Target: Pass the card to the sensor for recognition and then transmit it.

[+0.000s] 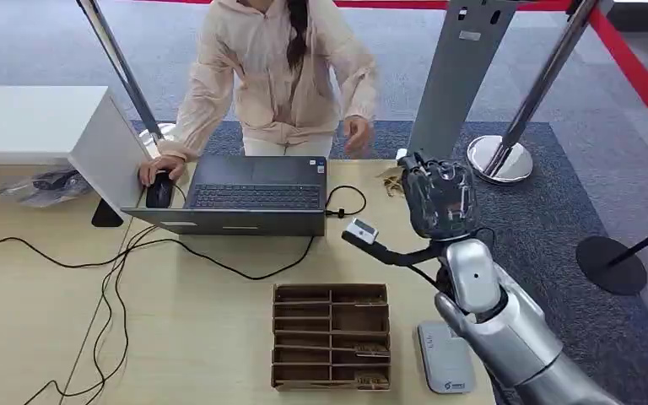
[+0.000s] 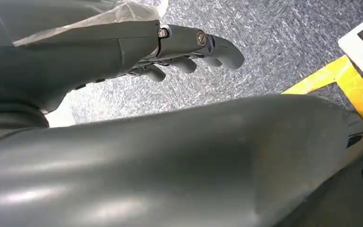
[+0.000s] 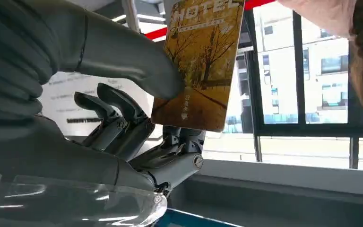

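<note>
My right hand (image 3: 137, 118) pinches the hotel key card (image 3: 201, 61) between thumb and fingers, long axis upright, raised toward the person (image 1: 278, 76) beyond the laptop (image 1: 249, 198). My left hand (image 2: 189, 52) hangs empty, fingers loosely apart, near the floor

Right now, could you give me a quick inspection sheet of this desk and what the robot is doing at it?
Surface: pale wooden table.
Job's things: hotel card, orange with autumn trees, pinched in the right hand; grey card reader lies flat beside the cardboard organiser.
Clutter: open laptop, mouse under a person's hand, plastic bag, white box.
Hands: right hand raised toward the person, thumb pressing the card; left hand hangs over carpet, holding nothing, fingers loosely curled.
Cables: black cables trail across the table's left half; one runs to the laptop.
Surroundings: person opposite, barrier posts, grey carpet.
</note>
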